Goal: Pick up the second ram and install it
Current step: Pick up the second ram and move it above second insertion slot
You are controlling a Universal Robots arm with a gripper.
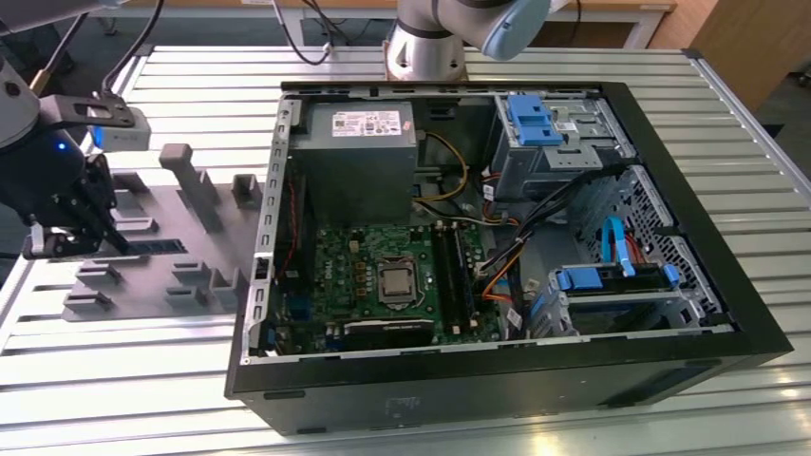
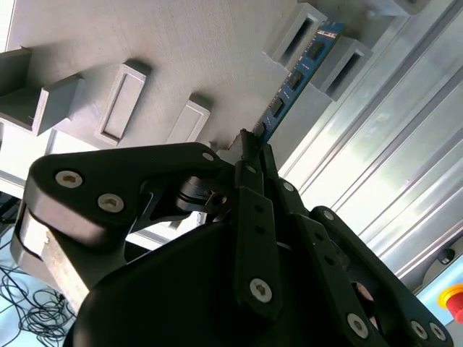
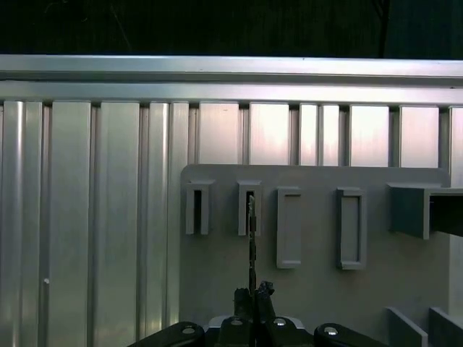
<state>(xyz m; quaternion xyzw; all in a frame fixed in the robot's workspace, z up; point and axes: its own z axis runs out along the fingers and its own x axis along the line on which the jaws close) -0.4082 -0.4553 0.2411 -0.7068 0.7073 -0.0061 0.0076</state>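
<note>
Matt plastic against bright ribbed metal, with a few glossy spots.

Ribbed silver aluminium table [image 1: 507,57], smooth and strongly reflective; flat grey plastic tray with upright posts [image 2: 166,43], matt, finely grained in the second wrist view; black jointed gripper [image 2: 247,143], satin finish, bright metal screw heads; long blue-green circuit-board ram stick [image 2: 296,76], slightly glossy, with duller black chips; black tower computer case [image 1: 507,389], matt outside, bare grey sheet metal inside; blue plastic drive clips [image 1: 529,116], shiny.
</note>
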